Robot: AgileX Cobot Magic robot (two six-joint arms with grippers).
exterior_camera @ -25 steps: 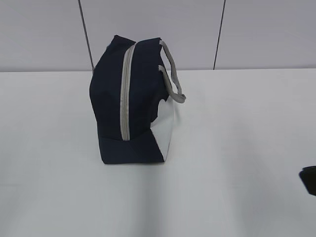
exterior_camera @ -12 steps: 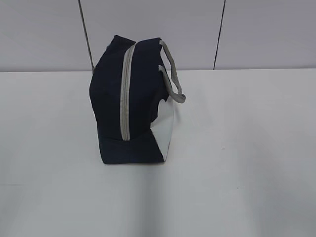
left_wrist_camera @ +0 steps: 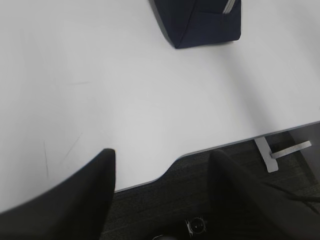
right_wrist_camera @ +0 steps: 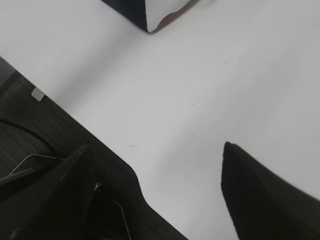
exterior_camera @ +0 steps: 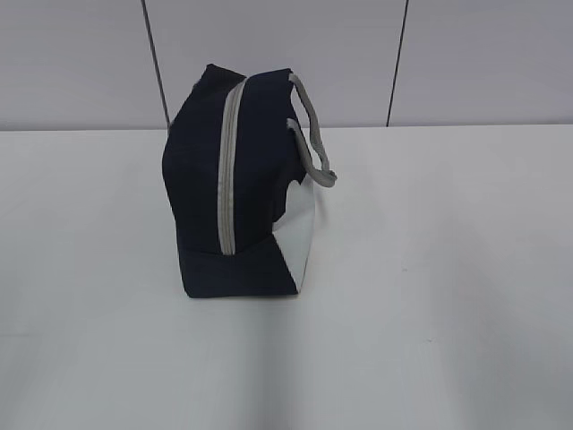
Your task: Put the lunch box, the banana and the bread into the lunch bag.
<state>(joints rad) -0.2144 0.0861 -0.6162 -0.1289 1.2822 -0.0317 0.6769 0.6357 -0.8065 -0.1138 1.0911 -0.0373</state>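
Since the zipper looks closed: the tall navy-blue fabric lunch bag (exterior_camera: 235, 184) stands upright mid-table, grey zipper (exterior_camera: 228, 170) facing the camera.
Grippers: left gripper (left_wrist_camera: 162, 165) and right gripper (right_wrist_camera: 157, 162) both spread, holding nothing, back at the white table (exterior_camera: 430, 296) edge, well apart from the bag.
Risk: an unbraced bag may tip or slide if one arm tugs the pull.
Hidden: lunch box, banana and bread appear nowhere; ring pull indistinct.
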